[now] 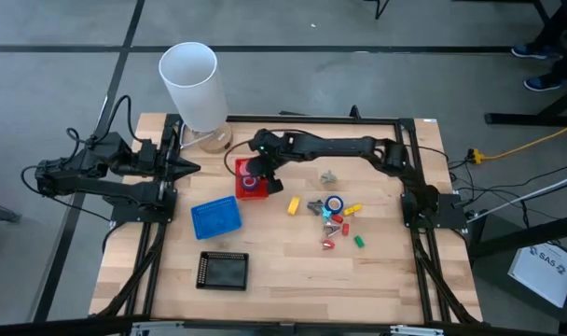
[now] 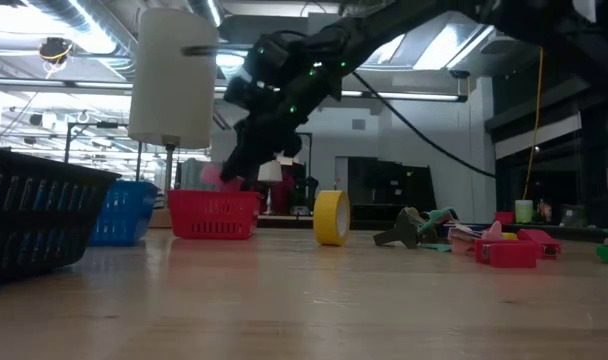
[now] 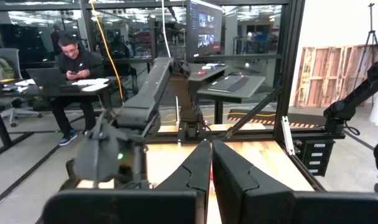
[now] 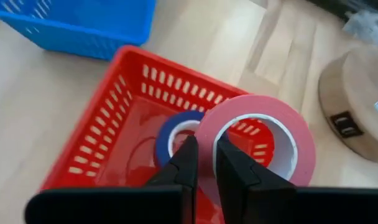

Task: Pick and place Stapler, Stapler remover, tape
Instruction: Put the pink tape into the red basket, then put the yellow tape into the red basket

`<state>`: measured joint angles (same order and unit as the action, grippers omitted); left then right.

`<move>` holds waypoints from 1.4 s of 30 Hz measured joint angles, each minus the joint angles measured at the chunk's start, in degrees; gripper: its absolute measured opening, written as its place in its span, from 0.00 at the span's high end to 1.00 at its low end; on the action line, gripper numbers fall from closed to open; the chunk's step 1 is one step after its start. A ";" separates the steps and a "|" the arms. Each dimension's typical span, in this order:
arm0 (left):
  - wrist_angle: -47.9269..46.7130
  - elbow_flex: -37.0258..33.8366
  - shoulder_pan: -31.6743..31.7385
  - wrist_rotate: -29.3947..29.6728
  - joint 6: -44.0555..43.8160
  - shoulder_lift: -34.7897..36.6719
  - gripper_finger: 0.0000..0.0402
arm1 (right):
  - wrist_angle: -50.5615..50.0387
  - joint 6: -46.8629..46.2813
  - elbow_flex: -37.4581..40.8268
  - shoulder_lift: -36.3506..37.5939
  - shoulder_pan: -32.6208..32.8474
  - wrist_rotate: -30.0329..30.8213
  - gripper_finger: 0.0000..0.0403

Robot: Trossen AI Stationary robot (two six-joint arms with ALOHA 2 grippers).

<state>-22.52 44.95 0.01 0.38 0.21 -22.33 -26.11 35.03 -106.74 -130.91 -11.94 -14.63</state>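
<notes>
My right gripper hangs over the red basket, shut on a pink tape roll. A blue tape roll lies flat on the floor of the red basket. In the low view the right gripper sits just above the red basket's rim. A yellow tape roll stands on its edge on the table right of the basket. Another blue roll lies among small pieces. My left gripper waits shut at the table's left edge. My right gripper pinches the pink roll's wall, one finger inside the ring and the other outside. The fingers come from above, slanting down. The roll is lifted clear over the red basket, standing on edge and above the blue roll.
A blue basket sits near the red one, and a black basket is closer to the near edge. A tall white cylinder stands on a round base at the far left. Small red, yellow and green pieces are scattered mid-table.
</notes>
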 joint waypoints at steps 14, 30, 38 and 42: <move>0.00 0.00 -0.01 0.00 0.02 -0.01 0.97 | -4.47 -1.68 -1.70 -1.84 -3.67 -0.71 0.85; 0.00 0.00 0.00 0.00 0.03 -0.02 0.97 | -9.22 -3.04 -3.53 -1.82 -3.67 -0.64 0.64; 0.00 0.00 0.00 -0.02 0.02 0.00 0.98 | -17.76 -2.90 -10.61 -1.40 -2.33 -0.61 0.58; 0.00 0.00 0.00 0.00 0.03 0.00 0.97 | -19.11 -2.86 -9.85 0.23 -1.10 0.82 0.58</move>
<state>-22.52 44.95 0.01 0.38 0.23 -22.33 -45.22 32.16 -116.59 -130.67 -13.05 -13.80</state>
